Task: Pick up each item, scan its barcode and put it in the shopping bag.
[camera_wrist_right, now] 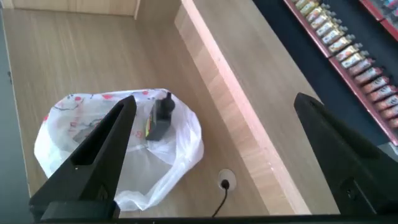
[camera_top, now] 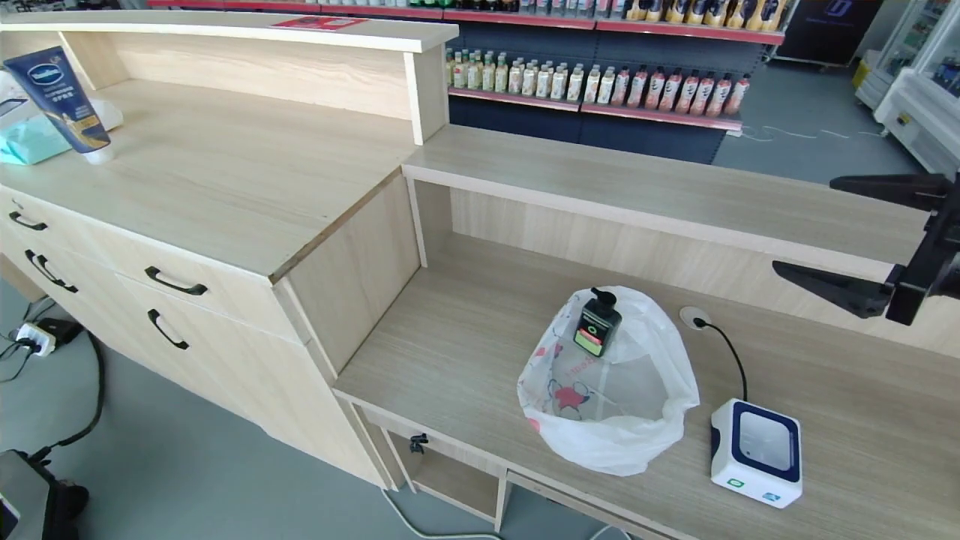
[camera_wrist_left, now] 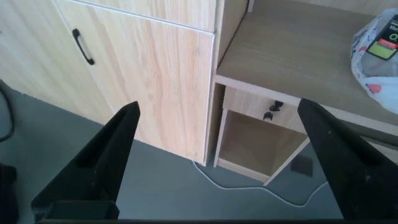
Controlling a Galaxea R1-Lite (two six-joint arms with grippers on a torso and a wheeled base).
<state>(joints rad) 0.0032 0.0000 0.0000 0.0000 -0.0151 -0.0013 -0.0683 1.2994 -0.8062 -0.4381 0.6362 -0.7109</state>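
Bottle (camera_top: 598,324) sits inside shopping bag (camera_top: 600,442); tube (camera_top: 64,101) stands on raised surface (camera_top: 225,172), well apart. Left gripper (camera_wrist_left: 217,106), right gripper (camera_top: 804,225): fingers apart, empty. You risk toppling tube on long reach, then skipping scanner (camera_top: 756,452).

The bag (camera_top: 607,390) sits near the front edge of the lower counter (camera_top: 465,337), with a pump bottle (camera_top: 598,324) upright inside it against the back wall. The scanner (camera_top: 756,452) sits just right of the bag, set back from the front edge. Its cable (camera_top: 731,356) runs back to a hole (camera_top: 694,317) in the counter, behind the bag's right side. On the higher counter (camera_top: 225,180) to the left, a tube (camera_top: 64,101) stands near the far left corner, just beside a tissue pack (camera_top: 30,139). Shelves of bottles (camera_top: 592,82) stand behind both counters.
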